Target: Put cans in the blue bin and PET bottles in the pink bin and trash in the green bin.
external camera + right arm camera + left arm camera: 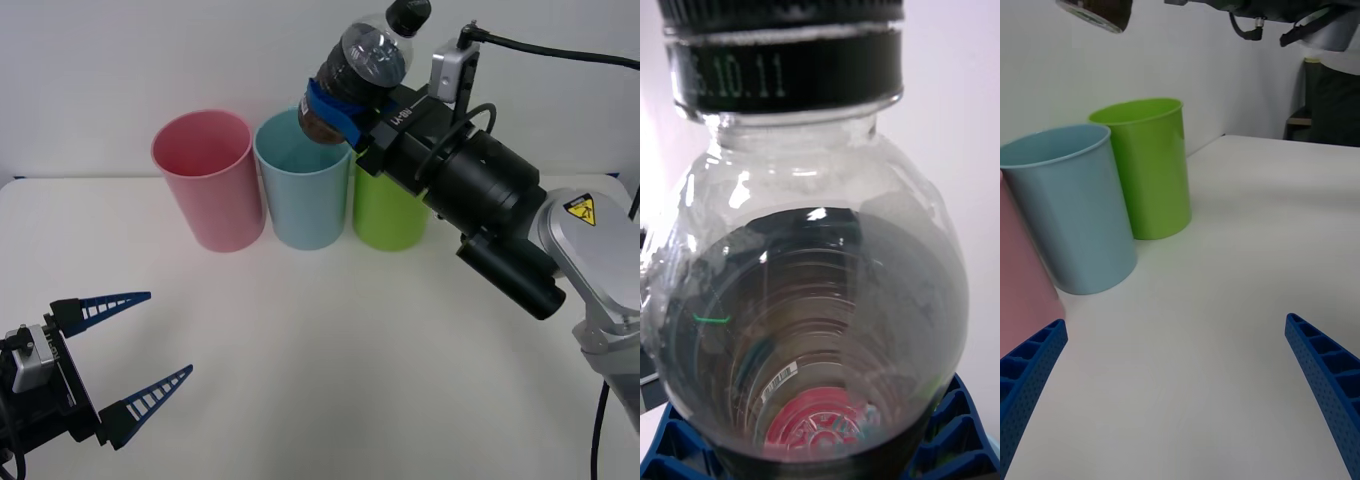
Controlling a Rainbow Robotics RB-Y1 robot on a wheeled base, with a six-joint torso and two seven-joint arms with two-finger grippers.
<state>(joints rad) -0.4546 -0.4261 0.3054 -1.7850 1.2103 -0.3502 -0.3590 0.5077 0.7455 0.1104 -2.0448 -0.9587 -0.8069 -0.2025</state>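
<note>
Clear bottle [365,70] is held by the right gripper [340,108] above the blue bin [303,193], not yet in the pink bin [208,180] farther left, while the left gripper [135,350] waits near, fingers wide.

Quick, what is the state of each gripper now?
Left gripper: open, holding nothing, low over the table near the robot.
Right gripper: closed on the bottle, held tilted above the blue bin.
</note>
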